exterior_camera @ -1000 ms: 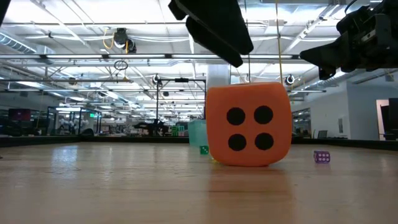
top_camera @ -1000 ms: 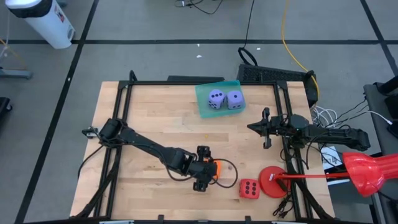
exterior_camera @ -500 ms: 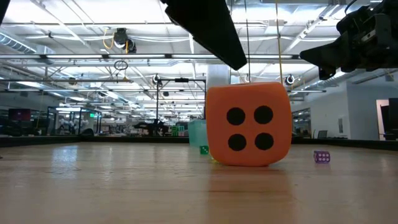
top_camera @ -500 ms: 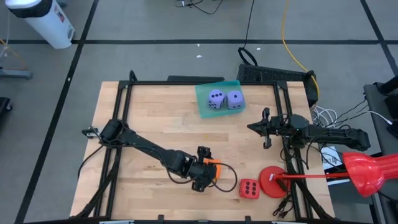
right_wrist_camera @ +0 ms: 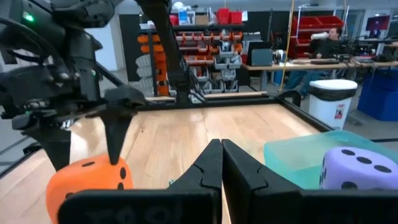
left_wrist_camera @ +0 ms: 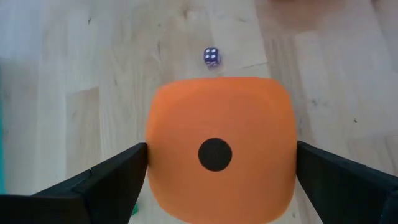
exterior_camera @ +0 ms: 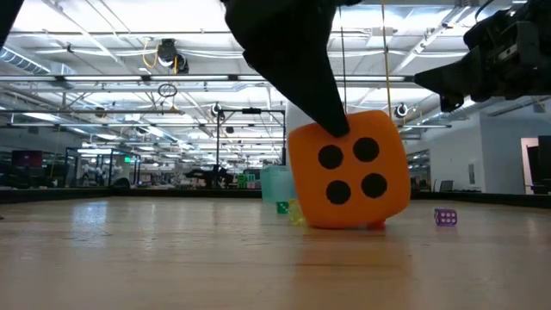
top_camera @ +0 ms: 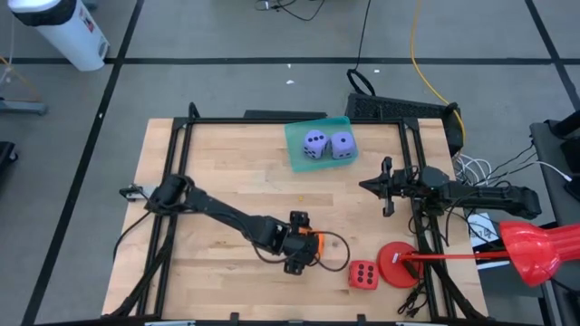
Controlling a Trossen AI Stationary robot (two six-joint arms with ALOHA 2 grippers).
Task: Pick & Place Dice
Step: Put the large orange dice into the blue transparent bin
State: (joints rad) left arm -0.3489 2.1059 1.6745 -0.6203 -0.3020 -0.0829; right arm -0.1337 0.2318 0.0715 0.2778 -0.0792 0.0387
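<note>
Looks like a big workshop or lab hall: red and orange parts bins (right_wrist_camera: pixel 233 53) on shelves, workbenches, ceiling strip lights (exterior_camera: pixel 103 34), taped grey floor (top_camera: pixel 227 36).

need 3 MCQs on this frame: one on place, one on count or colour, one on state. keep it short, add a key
1. Where are the lavender dice?
A. in the teal tray
B. on the red disc
C. in the right gripper

2. How many pips show on the orange die face seen in the low view?
A. one
B. four
C. six

3. How does the orange die stand in the low view?
A. flat on the table
B. tilted, with a finger of the left gripper on its upper corner
C. inside the tray

Key: 1 A, the high view shows both lavender cubes side by side in the tray at the table's far edge. 2 B, four dark pips face the low camera. 3 B, its edges are slanted and one bottom corner is off the wood.
</note>
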